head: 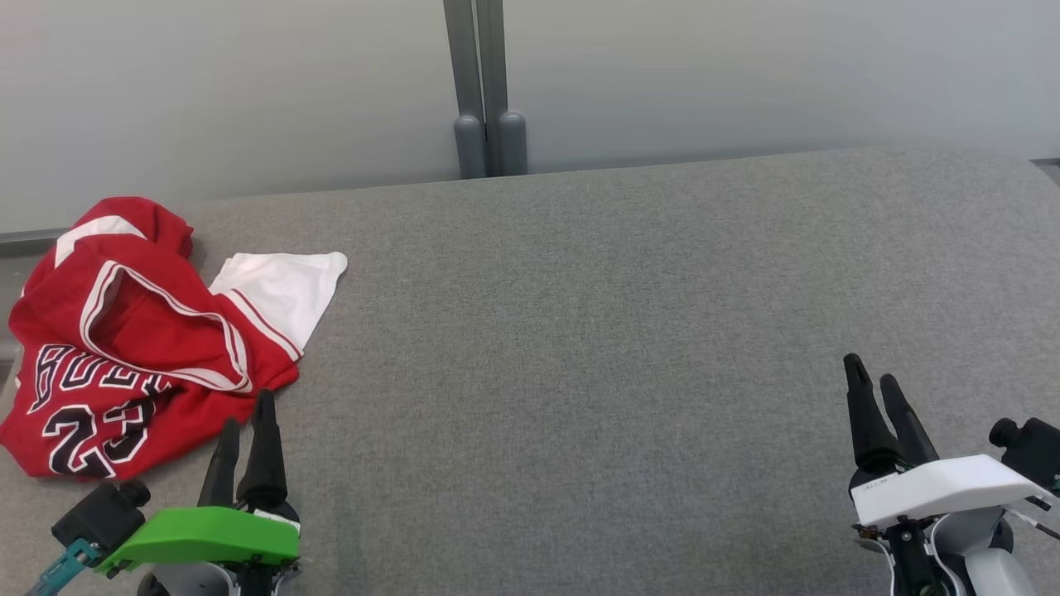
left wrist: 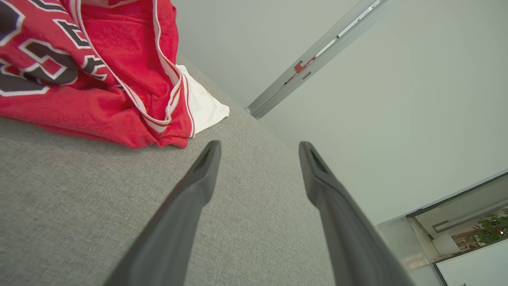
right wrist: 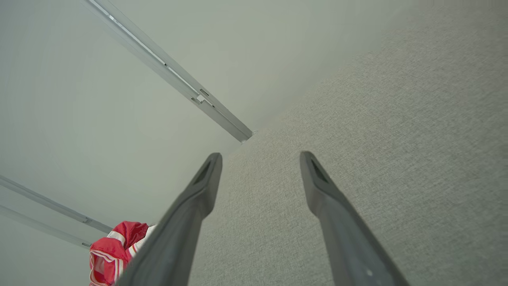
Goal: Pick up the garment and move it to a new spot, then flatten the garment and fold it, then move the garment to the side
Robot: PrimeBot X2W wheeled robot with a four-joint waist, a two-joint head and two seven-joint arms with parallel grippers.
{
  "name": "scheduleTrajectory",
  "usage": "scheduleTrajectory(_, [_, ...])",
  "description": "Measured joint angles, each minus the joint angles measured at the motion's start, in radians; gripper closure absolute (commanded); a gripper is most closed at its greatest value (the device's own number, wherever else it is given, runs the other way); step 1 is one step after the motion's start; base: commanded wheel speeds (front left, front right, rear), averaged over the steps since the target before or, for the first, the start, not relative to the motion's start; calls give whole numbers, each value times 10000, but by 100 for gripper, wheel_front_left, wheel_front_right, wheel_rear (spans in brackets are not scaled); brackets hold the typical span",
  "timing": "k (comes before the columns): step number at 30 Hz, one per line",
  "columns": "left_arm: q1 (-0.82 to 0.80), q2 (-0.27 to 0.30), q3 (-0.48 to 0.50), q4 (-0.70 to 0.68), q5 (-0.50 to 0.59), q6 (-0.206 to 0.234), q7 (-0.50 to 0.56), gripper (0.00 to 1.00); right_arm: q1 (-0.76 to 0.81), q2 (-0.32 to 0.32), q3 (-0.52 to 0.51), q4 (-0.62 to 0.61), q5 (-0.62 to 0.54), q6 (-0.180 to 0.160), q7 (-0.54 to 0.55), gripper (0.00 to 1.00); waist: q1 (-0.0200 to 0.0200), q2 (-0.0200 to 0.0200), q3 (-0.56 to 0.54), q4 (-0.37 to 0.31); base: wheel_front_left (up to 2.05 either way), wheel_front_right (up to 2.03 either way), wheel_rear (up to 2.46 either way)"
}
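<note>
1. The garment [head: 124,348] is a red knit jersey, soft and crumpled into a loose heap. It has white banding with thin red stripes along its openings. Black numerals "23" with white outlines sit below partly folded black lettering.

2. One banded opening lies uppermost and gapes toward me. A white panel [head: 286,290], smooth and roughly rectangular, sticks out of the heap.

3. Location: the garment lies well to the left of the post [head: 487,91] and nearer to me than it, at the left edge of the surface [head: 580,331].

4. Orientation: the long axis of the heap runs diagonally. The numeral end is farthest from the post, and the white panel points toward it. The numerals read nearly upright from my head, tilted slightly.

5. The surface is covered in a grey woven cloth with a fine, even grain, flat and without creases.

6. The post is a pair of narrow grey upright profiles with rounded feet. It stands against a smooth pale wall [head: 745,74].

7. My left claw [head: 247,410], under a green cover [head: 207,534], is left of the post and nearer to me than the garment, just beside its red hem. Its dark tapered fingers [left wrist: 190,198] stand apart, with bare cloth between them.

8. My right claw [head: 871,368], under a white cover [head: 944,488], is well right of the post, over bare surface. Its jaws stand apart and hold nothing.
</note>
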Motion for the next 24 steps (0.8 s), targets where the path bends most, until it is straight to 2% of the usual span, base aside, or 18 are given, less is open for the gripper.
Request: scheduleTrajectory(24, [102,109,-58,-38,3273,-96,-713,0,142,-295,6,-341,-2980,2,-702,0,0,0,68,60,0,0,0])
